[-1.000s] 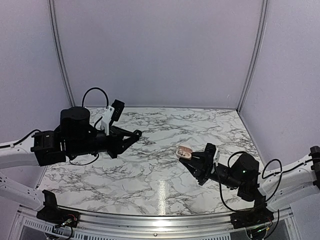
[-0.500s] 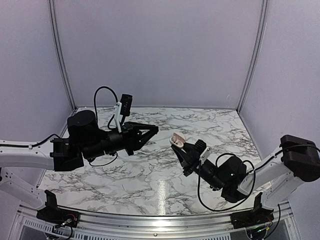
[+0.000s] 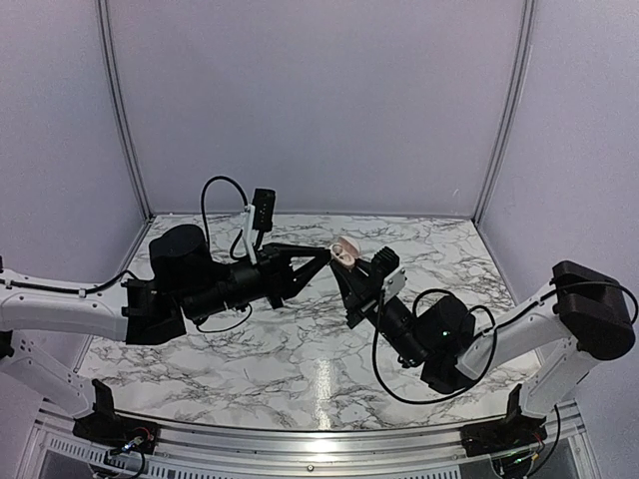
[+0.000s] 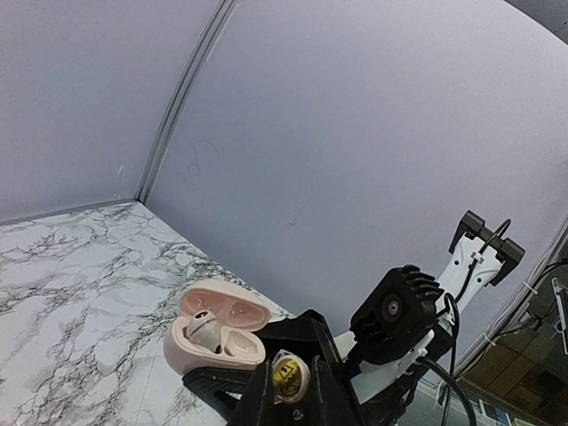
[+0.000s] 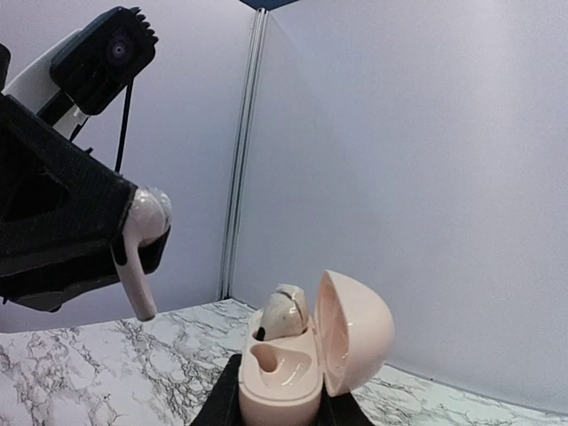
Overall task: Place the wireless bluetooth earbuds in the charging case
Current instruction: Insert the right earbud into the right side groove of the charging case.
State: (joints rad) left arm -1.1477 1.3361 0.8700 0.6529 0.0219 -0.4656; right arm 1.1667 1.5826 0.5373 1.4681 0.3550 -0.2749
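Second earbud nears the open case, both held above the tabletop (image 3: 300,349)

The right gripper (image 3: 346,265) clamps the base of the charging case (image 5: 306,355), whose lid is open, with one earbud (image 5: 282,312) seated beside an empty well (image 5: 271,359). The left gripper (image 4: 286,395) pinches the second earbud (image 5: 142,240) stem-down, apart from the case. With nothing braced, a stem tilted off the well may catch the rim, twist the case in its grip, or fall if let go early.

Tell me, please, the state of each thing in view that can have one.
charging case: lid open, held upright
first earbud: seated in the case
second earbud: outside the case, stem pointing down
left gripper: shut on the second earbud
right gripper: shut on the charging case
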